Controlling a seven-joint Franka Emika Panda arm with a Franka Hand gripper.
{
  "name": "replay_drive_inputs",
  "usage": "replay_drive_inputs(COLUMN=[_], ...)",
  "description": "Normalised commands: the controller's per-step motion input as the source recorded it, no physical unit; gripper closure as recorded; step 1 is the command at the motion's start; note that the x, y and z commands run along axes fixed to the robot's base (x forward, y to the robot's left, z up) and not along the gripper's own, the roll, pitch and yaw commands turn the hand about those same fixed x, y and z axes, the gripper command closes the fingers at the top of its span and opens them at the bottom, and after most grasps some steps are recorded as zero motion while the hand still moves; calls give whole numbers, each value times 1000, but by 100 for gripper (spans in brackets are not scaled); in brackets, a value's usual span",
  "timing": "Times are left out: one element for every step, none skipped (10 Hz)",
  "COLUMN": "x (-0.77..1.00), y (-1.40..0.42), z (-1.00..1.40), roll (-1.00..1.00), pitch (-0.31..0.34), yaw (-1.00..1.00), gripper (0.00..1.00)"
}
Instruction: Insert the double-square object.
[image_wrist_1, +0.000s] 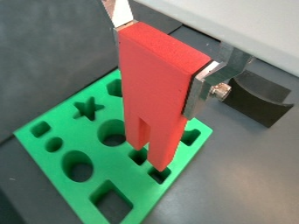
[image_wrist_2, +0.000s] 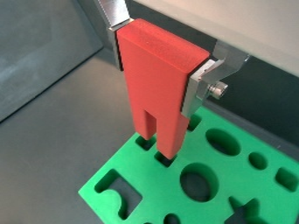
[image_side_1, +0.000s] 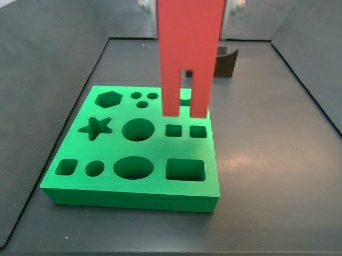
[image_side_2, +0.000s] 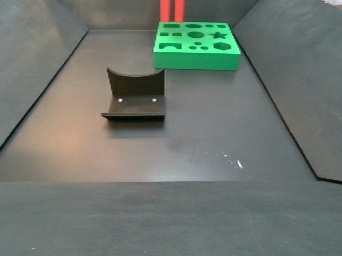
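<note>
My gripper (image_wrist_1: 160, 57) is shut on the upper end of the double-square object (image_wrist_1: 155, 83), a tall red block held upright with its two prongs pointing down. It shows in both wrist views, with a silver finger (image_wrist_2: 201, 87) on each side of the block (image_wrist_2: 158, 83). The prongs (image_side_1: 186, 90) hang just above the green board (image_side_1: 80, 185), over its pair of small square holes (image_side_1: 186, 130). I cannot tell whether the tips touch the board. In a side view only the block's lower part (image_side_2: 171, 10) shows at the far end, above the board (image_side_2: 197, 58).
The green board has several other cut-outs, among them a star (image_side_1: 95, 127), round holes (image_side_1: 138, 129) and a larger square (image_side_1: 186, 170). The dark fixture (image_side_2: 134, 95) stands on the floor apart from the board, also seen in a wrist view (image_wrist_1: 257, 96). Sloping grey walls enclose the floor.
</note>
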Motion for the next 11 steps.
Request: replay_drive_inputs(x=[0,0,3,214,320,349,314,194,0,-57,-89], y=[0,0,0,0,-6,-51,-51,-63,-20,0,0], z=[-677,-389,-314,-314,-260,-286,-294,-260,-243,-214,-200], roll=[260,50,0,0,0,0,-4,-21,-76,-100,-144], pitch=[0,0,-11,0,10,23,0,0,-44,-69,-86], yaw=[54,0,83,109,103,106,109,100,54,23,6], gripper=[100,100,100,100,100,100,100,100,100,100,100])
